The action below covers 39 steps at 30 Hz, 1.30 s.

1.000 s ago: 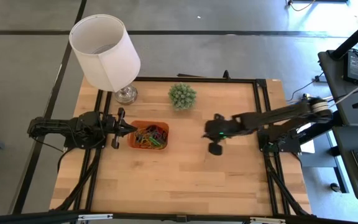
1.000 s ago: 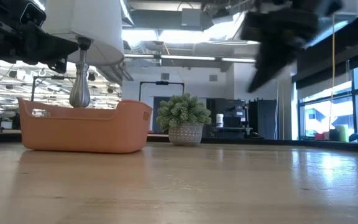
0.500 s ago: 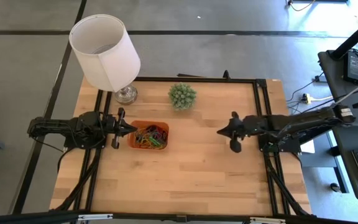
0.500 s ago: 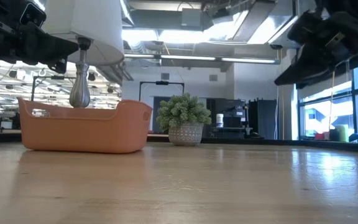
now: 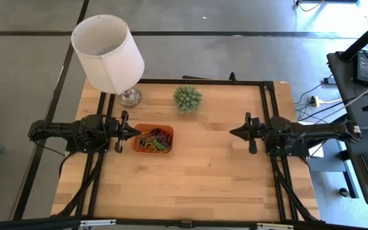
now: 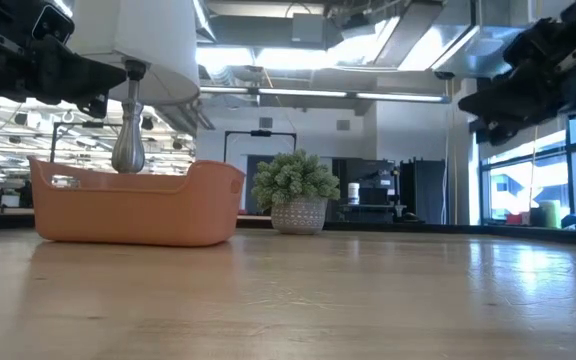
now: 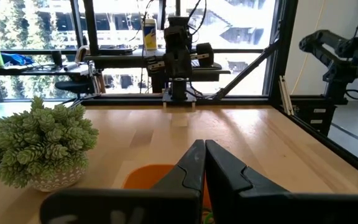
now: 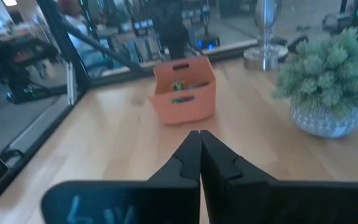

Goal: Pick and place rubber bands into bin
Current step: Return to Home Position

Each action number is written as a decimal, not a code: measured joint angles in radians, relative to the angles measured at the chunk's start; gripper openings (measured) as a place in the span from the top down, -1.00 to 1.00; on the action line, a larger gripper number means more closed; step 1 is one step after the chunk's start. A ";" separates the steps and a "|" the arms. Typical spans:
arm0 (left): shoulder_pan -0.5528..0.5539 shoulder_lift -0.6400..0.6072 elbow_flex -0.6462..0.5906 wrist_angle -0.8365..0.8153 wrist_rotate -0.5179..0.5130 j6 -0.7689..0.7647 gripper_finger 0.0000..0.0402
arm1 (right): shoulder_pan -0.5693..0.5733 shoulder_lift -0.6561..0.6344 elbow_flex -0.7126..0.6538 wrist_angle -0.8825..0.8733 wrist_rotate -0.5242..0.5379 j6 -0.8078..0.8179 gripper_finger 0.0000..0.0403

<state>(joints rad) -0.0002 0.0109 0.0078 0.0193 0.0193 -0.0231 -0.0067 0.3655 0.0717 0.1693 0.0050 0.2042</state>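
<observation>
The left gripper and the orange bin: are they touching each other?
Apart. The low view shows the left gripper hanging above the bin, with clear space between it and the rim.

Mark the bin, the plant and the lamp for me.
bin [image 6: 138, 212], low view, on its facing wall
plant [image 5: 188, 98], high view, on the leafy top
lamp [image 5: 110, 54], high view, on the shade's side

The small, shallow orange plastic bin, rectangular with rounded corners, is sitting flat and upright on the wooden bench, in its left half and nearer the far edge than the near one. The thin rubber bands, flexible loops of green, red, orange and yellow, are lying tangled in a heap inside it.
</observation>
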 joint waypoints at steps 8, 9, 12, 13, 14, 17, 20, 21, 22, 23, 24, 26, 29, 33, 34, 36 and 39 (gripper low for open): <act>0.000 0.000 0.000 0.000 0.000 0.000 0.96 | 0.000 -0.187 -0.065 -0.022 -0.001 0.006 0.99; 0.000 0.000 0.000 0.000 0.000 0.000 0.96 | 0.000 -0.210 -0.065 -0.036 0.000 0.008 0.99; 0.000 0.000 0.000 0.000 0.000 0.000 0.97 | 0.000 -0.276 -0.065 -0.068 0.000 0.000 0.99; 0.000 0.000 0.000 0.000 0.000 0.000 0.97 | 0.000 -0.300 -0.065 -0.076 0.000 -0.002 0.99; 0.000 0.000 0.000 0.000 0.000 0.000 0.97 | 0.000 -0.324 -0.065 -0.080 0.000 -0.007 0.99; 0.000 0.000 0.000 0.000 0.000 0.000 0.96 | 0.000 -0.364 -0.065 -0.093 0.000 -0.028 0.99; 0.000 0.000 0.000 0.000 0.000 0.000 0.96 | 0.000 -0.365 -0.065 -0.090 -0.001 -0.048 0.99; 0.000 0.000 0.000 0.000 0.000 0.000 0.97 | 0.000 -0.365 -0.065 -0.094 -0.002 -0.052 0.99; 0.000 0.000 0.000 0.000 0.000 0.000 0.97 | 0.000 -0.365 -0.065 -0.102 -0.009 -0.054 0.99; 0.000 0.000 0.000 0.000 0.000 0.000 0.97 | 0.000 -0.365 -0.065 -0.102 -0.024 -0.060 0.99; 0.000 0.000 0.000 0.000 0.000 0.000 0.97 | 0.000 -0.365 -0.065 -0.102 -0.039 -0.071 0.99; 0.000 0.000 0.000 -0.001 0.000 0.000 0.96 | 0.000 -0.365 -0.065 -0.118 -0.061 -0.081 0.99; 0.000 0.000 0.000 0.001 0.000 0.000 0.96 | 0.000 -0.364 -0.065 -0.142 -0.062 -0.088 0.99; 0.000 0.000 0.000 0.001 0.000 0.000 0.97 | 0.000 -0.363 -0.065 -0.142 -0.063 -0.137 0.99; 0.000 0.000 0.000 0.000 0.000 0.000 0.97 | 0.000 -0.362 -0.065 -0.142 -0.062 -0.140 0.99; 0.000 0.000 0.000 0.000 0.000 0.000 0.97 | 0.000 -0.362 -0.065 -0.142 -0.061 -0.130 0.98; 0.000 0.000 0.000 0.000 0.000 0.000 0.96 | 0.000 -0.362 -0.065 -0.142 -0.060 -0.132 0.94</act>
<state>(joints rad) -0.0002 0.0110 0.0078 0.0196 0.0192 -0.0228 -0.0067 0.0032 0.0067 0.0277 -0.0551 0.0725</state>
